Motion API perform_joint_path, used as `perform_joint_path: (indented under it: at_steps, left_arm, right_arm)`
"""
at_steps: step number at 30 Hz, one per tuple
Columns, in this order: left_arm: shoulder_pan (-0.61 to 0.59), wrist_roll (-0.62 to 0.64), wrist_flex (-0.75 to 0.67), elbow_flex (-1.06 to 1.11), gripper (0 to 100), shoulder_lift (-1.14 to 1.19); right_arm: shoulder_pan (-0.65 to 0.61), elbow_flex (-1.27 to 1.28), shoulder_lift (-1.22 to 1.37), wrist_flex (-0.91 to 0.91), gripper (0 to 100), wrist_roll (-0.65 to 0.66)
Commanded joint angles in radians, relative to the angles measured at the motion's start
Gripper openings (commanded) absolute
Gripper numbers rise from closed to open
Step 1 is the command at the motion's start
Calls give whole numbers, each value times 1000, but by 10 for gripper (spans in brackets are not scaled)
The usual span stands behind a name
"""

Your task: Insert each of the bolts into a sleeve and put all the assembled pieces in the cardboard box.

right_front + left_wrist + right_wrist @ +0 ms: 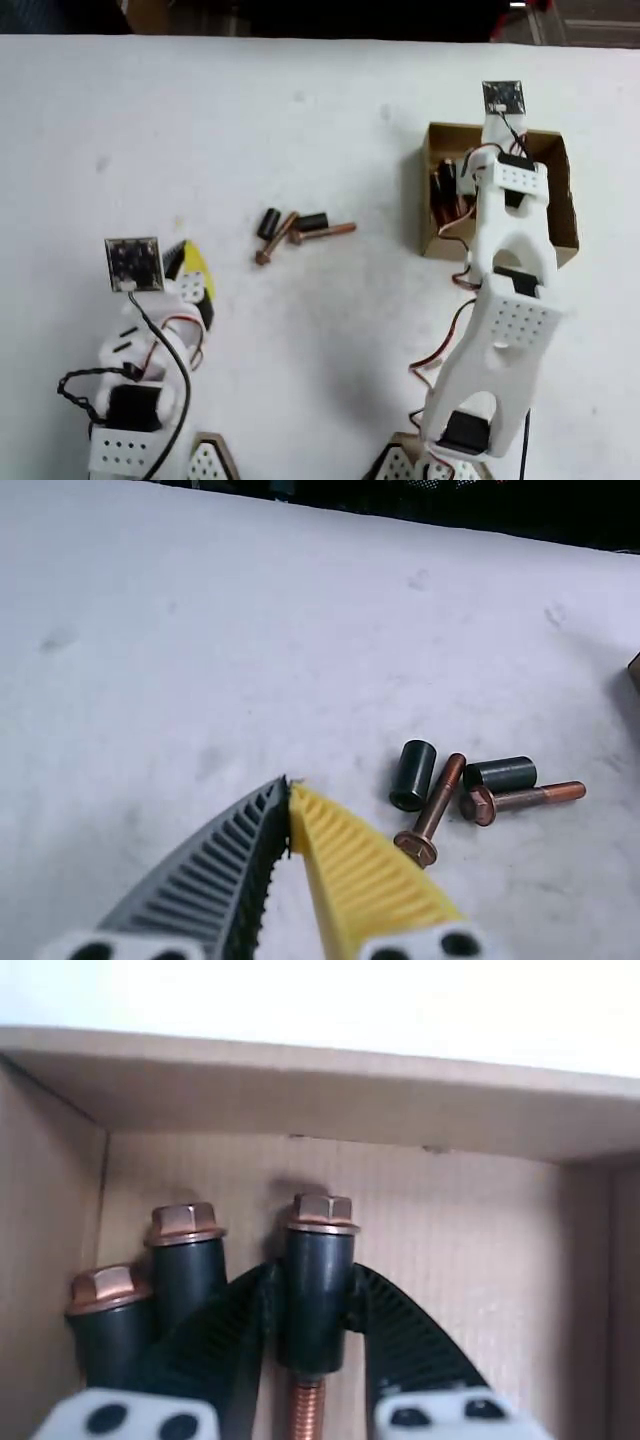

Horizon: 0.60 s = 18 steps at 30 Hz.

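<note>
**On the counter two bolts lie loose; in the box three are sleeved**

At the left of the counter [300, 120], the left gripper [288, 783] rests low with its grey and yellow fingers [350, 860] together and holding nothing. Just beyond its tips lie the loose parts. A black sleeve [413, 774] is beside a copper bolt [432, 815], and a second sleeve [500, 774] touches a second bolt [525, 799] near its head.

Well apart to the right stands the cardboard box [565, 215]. Inside it, the right gripper [315, 1285] has its black fingers [400, 1330] clamped on a sleeved bolt [318, 1250], with the bolt's head toward the box wall. Two more sleeved bolts [185, 1260] [105, 1310] lie beside it in the corner.
</note>
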Motion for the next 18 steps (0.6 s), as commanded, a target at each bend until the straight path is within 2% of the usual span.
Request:
perform_joint_path:
  at_steps: [1,18]
  left_arm:
    - [-4,-14,3,-2,23,-8]
    - [-4,-14,3,-2,23,-8]
  right_arm:
    - [-2,-34,-4,2,22,11]
    - [-4,-38,-7,44,27,11]
